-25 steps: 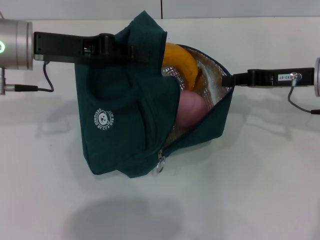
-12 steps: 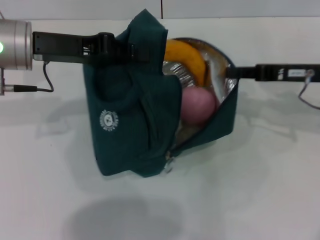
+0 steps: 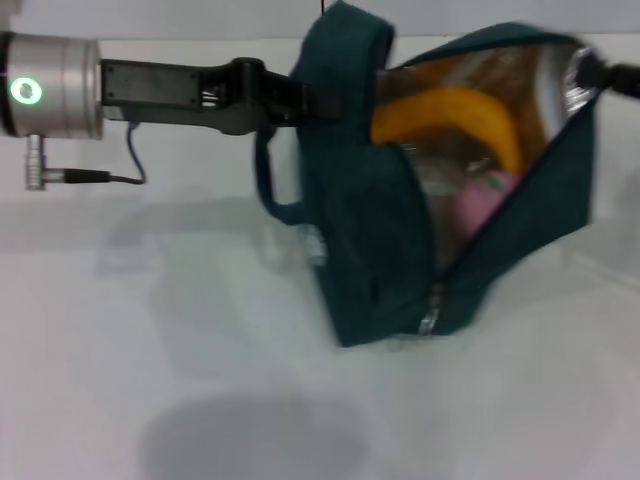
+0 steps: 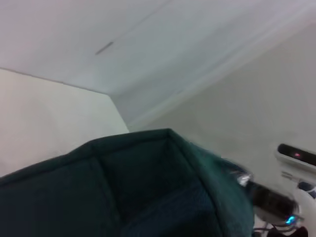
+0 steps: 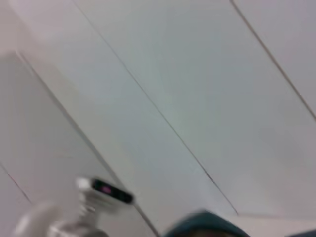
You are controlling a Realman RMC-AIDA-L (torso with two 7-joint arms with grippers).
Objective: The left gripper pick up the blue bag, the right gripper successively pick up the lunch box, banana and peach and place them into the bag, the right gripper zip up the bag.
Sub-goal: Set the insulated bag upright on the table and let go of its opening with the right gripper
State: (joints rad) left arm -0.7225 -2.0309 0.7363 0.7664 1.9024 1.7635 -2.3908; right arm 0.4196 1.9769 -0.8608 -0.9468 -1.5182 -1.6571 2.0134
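A: Item one, the blue bag [image 3: 380, 230]. Against the head view of half a second back, it is travelling toward the robot's right and riding higher, and the mouth is being stretched wide open.

B: Holder?

A: The left gripper [image 3: 305, 100] is reaching in from the left at the bag's top edge. Its fingertips are buried in the fabric, with the jaws nearly shut on it, and the bag is hanging from that point.

B: Item two, the right gripper?

A: The right gripper [image 3: 612, 76] is showing only as a dark tip at the head view's right edge, touching the far upper corner of the bag's opening. It is sitting farther right and higher than before, and the corner is going with it. Whether its jaws are apart or together I cannot tell.

B: Contents?

A: The banana [image 3: 450, 118] is lying across the upper part of the foil-lined interior. The peach [image 3: 478, 205] is sitting below it, near the zipper line. The lunch box is not clearly showing; something pale behind the fruit may be it, but the blur is hiding that.

B: Zipper?

A: The ring pull [image 3: 428, 322] is hanging at the lower end of the opening, so the track is standing fully undone.

B: Meaning for the task?

A: Loading is looking finished, judging by the fruit inside. Zipping is not yet begun: the right gripper is at the corner, well apart from the pull.
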